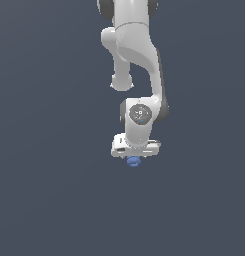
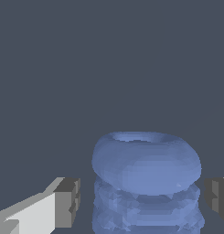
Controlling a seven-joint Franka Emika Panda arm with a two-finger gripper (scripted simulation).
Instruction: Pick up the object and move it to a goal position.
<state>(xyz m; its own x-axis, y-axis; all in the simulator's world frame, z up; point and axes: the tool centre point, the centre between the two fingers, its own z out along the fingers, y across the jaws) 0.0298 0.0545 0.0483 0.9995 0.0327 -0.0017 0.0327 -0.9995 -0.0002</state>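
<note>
Against flat grey-blue ground, my exterior view puts the blue object just under the gripper, while my wrist view shows its fingers spread either side of the object, gaps visible, so grasping and carrying remain.

no text, label, brand, number or sign can be read anywhere in either view. the round dark cap on my wrist joint, just above the middle of the exterior frame, carries small pale marks, but they are too blurred to make out as letters or figures. my white arm casing in the upper middle of that frame is blank. in the wrist view, the blue object at the lower middle bears no print.
</note>
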